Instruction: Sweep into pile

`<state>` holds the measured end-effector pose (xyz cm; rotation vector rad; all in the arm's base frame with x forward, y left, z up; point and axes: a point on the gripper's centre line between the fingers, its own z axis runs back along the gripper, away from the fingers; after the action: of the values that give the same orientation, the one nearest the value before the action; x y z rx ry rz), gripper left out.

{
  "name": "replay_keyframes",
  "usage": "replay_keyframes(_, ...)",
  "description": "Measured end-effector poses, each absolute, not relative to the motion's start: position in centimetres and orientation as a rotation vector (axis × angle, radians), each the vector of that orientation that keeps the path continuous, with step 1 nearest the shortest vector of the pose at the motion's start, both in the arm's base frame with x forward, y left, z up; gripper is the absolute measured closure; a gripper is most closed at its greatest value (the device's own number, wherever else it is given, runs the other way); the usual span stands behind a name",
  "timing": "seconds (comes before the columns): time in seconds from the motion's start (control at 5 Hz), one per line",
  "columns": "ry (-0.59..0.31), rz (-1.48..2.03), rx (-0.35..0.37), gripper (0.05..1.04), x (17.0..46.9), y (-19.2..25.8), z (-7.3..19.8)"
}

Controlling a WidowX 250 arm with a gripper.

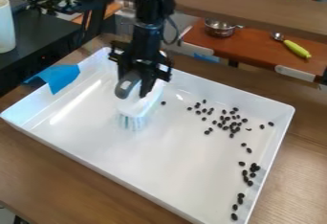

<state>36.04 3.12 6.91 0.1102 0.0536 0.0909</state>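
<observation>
1 hand [137, 78] hangs over the far left part of 1 white tray [179, 163], closed on 1 brush [136, 106]. The brush has a white body w/ pale blue bristles pointing down at the tray floor, left of the beans [234, 217]; can't tell if the bristles touch it.

The beans are dark, approx. 50-60 total; some overlap, so no exact count. 1 sits apart just right of the brush. The biggest group, approx. 35, is a loose scatter in the far right part, thickest toward its right end. 2 more lie right of it, near the tray's right wall. 2 others lie between that scatter and a tight clump along the right side, approx. 10 there, some touching. 4 trail off toward the near right corner.

The tray rests on 1 wooden counter [51, 184]. 1 pc. of blue tape [60, 78] hangs over its left wall, toward the far end; a 2nd blue pc. [206, 58] is beyond the far wall. Far right, on 1 reddish-brown surface [256, 50]: 1 metal pot [220, 28] and, to its right, 1 utensil w/ yellow-green handle [297, 49]. Far left: 1 white container [5, 27].
</observation>
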Motion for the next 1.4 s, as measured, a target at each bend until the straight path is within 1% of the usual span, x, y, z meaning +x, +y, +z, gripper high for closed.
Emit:
replay_keyframes(0.4,0.087,0.001,0.075,0.598,35.8,-2.6,6.9)
replay_keyframes(0.6,0.11,-0.021,0.051,0.598,35.4,-3.6,6.9)
replay_keyframes(0.8,0.116,-0.056,0.043,0.598,35.6,-4.5,6.8)
replay_keyframes(1.0,0.101,-0.075,0.024,0.598,36.4,-5.1,6.7)
replay_keyframes(1.4,0.089,-0.147,0.031,0.598,37.3,-6.9,6.6)
